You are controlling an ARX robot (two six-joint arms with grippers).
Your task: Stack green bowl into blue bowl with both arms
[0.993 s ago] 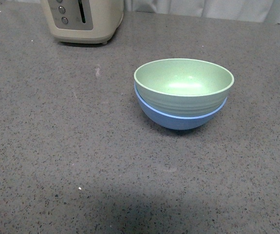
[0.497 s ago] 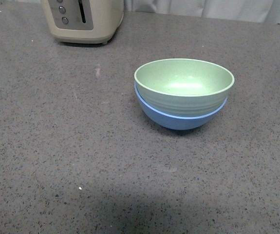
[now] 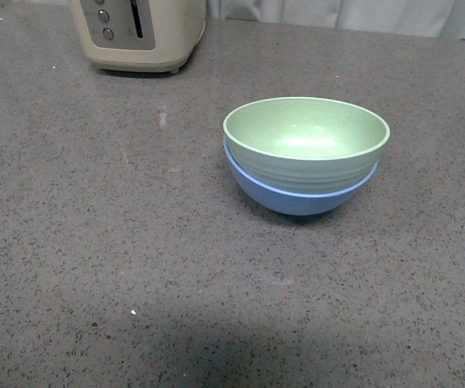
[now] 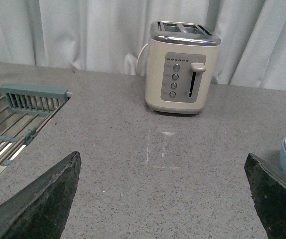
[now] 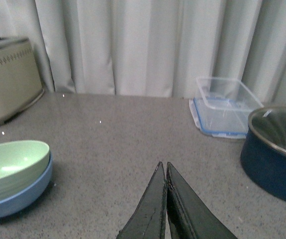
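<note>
green bowl nested, blue bowl mostly hidden

Pale green bowl nested upright inside light blue bowl, on the counter

My black fingers; mint-green speckled bowl in pale blue bowl; grey flecked counter; cream toaster.

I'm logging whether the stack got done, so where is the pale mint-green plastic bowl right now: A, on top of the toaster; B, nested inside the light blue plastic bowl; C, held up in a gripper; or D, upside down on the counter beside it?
B: the pale mint-green plastic bowl sits upright inside the light blue plastic bowl, with no gripper touching either.
</note>
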